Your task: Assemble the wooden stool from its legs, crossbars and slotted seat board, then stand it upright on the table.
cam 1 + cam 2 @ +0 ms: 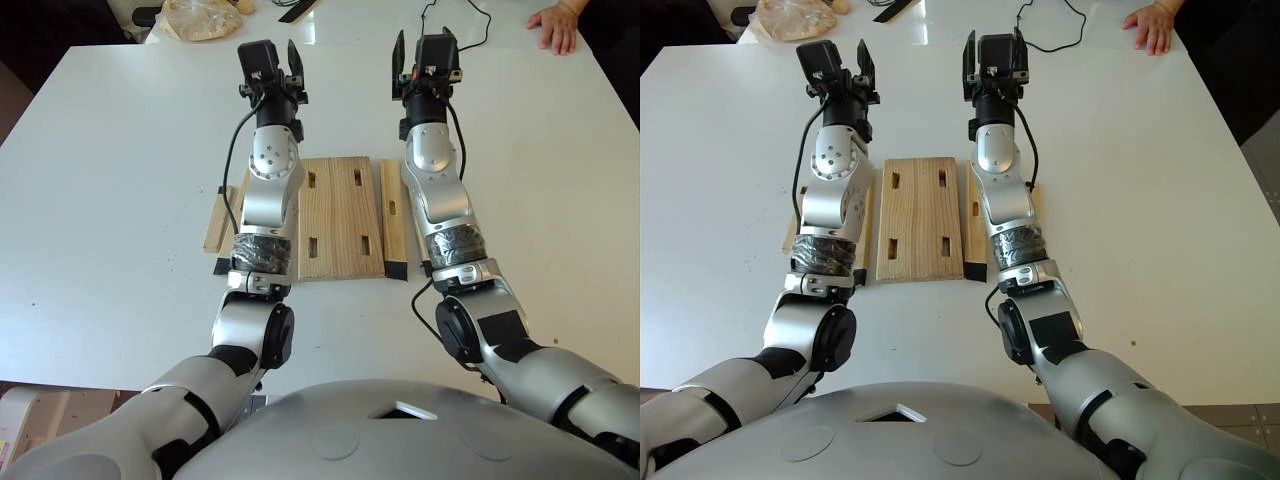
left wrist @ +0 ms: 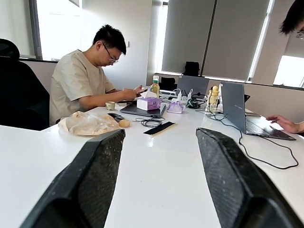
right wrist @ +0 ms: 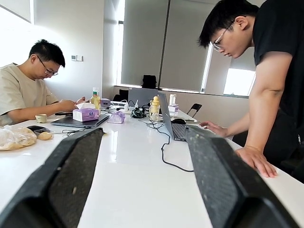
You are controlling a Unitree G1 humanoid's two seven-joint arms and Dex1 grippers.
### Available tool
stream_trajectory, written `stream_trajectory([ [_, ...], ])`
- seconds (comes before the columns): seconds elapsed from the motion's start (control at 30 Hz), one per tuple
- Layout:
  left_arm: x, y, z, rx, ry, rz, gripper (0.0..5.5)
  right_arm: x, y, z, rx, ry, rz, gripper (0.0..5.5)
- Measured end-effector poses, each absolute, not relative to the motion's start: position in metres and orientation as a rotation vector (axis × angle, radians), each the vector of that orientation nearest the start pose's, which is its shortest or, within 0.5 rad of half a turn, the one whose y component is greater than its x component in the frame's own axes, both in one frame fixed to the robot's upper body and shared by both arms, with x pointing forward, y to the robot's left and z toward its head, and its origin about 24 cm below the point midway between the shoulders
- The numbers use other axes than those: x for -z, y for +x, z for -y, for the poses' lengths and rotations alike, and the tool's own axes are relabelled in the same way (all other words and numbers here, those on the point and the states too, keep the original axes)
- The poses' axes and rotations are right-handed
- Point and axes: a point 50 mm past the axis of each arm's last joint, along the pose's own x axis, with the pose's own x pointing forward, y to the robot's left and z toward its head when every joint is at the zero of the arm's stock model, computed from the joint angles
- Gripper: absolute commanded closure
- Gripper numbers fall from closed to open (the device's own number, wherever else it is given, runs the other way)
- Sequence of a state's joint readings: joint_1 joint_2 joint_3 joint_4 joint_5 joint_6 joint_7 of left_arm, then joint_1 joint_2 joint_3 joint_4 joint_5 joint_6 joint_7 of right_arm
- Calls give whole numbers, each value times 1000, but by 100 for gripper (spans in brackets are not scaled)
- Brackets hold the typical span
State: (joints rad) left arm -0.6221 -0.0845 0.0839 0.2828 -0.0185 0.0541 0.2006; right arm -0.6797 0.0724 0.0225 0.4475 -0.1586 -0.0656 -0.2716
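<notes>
The slotted seat board (image 1: 340,215) lies flat at the centre of the worktop (image 1: 120,150), likely stiff, light wood best pinched by a long edge, while your left tool (image 2: 161,135) and right tool (image 3: 143,132) hang wide open and empty past its 12 o'clock end.

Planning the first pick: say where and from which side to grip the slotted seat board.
Probably its far short edge, coming from the far side: the seat board lies flat, wooden pieces lie along both long sides, and that end is bare.
</notes>
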Motion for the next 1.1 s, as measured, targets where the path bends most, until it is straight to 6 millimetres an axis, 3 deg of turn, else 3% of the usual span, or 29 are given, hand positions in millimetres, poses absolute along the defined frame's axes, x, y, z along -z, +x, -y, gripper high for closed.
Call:
stream_trajectory([
  [0.5, -144, 348, -99, -45, -106, 231, 271, -143, 359, 78, 46, -108, 296, 233],
  [0.6, -142, 347, -106, -36, -105, 221, 271, -143, 359, 79, 51, -103, 293, 233],
  [0.83, -135, 335, -153, 4, -174, 158, 271, -132, 354, 89, 85, -63, 237, 233],
  [0.97, -121, 310, -197, 134, -172, 89, 271, -126, 349, 92, 90, -69, 216, 233],
  [1.1, -106, 280, -251, 195, -32, -33, 271, -126, 348, 91, 85, -81, 217, 233],
])
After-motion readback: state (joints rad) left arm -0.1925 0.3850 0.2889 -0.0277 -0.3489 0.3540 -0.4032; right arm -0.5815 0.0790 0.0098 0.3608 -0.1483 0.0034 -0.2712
